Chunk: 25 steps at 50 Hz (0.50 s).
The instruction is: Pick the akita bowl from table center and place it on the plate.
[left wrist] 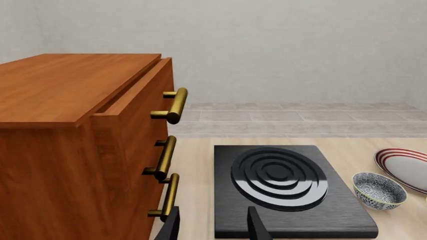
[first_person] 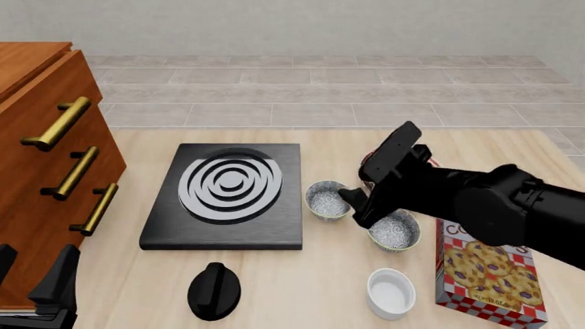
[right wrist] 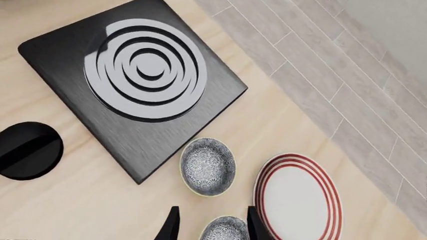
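The akita bowl [first_person: 327, 200] [right wrist: 207, 166] [left wrist: 378, 190] stands upright at the table's centre, just right of the stove. It is speckled grey inside and light patterned outside. The red-striped white plate [right wrist: 293, 200] [left wrist: 408, 167] lies just behind and to the right of it; in the front view my right arm covers most of the plate. My right gripper [first_person: 358, 208] [right wrist: 213, 230] hovers open above the table between the akita bowl and a second speckled bowl [first_person: 394, 231] [right wrist: 225, 229], holding nothing. My left gripper [first_person: 32, 271] [left wrist: 213, 227] is open and empty at the near left, by the cabinet.
A black square stove [first_person: 227, 194] with grey rings lies left of centre. A wooden cabinet [first_person: 37, 178] with brass handles fills the left edge. Near the front are a black knob-like lid [first_person: 214, 290], a white ramekin [first_person: 391, 293] and a cookie box [first_person: 489, 274].
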Available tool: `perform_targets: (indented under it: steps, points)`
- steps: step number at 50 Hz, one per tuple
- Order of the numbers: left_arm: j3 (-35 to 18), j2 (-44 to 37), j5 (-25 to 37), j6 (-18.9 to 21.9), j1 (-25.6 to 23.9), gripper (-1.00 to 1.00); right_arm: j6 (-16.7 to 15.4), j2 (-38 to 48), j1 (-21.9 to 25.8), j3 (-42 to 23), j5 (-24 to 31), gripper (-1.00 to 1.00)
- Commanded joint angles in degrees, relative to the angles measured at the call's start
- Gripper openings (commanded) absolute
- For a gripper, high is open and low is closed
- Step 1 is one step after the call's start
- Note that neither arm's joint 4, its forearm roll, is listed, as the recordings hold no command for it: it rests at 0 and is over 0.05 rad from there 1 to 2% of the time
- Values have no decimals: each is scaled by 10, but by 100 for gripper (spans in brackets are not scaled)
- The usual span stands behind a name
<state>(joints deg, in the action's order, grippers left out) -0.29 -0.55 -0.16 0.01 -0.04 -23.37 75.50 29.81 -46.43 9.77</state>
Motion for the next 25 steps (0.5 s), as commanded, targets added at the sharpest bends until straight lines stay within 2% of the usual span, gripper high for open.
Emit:
perform_targets:
  steps: [1, 9, 14, 15, 23, 25]
  points:
    - [0, 0, 0, 0, 0, 100, -42, 75, 27, -49, 15, 100]
    - [0, 0, 0, 0, 0, 100, -89, 110, 31, -56, 24, 100]
    - [0, 0, 0, 0, 0, 100, -95, 125, 39, -65, 31, 100]
    - [0, 0, 0, 0, 0, 100, -105, 131, 40, -62, 29, 100]
    - [0, 0, 0, 0, 0, 100, -148, 159, 21, -65, 16, 100]
    - [0, 0, 0, 0, 0, 100, -149, 162, 18, -69, 15, 100]
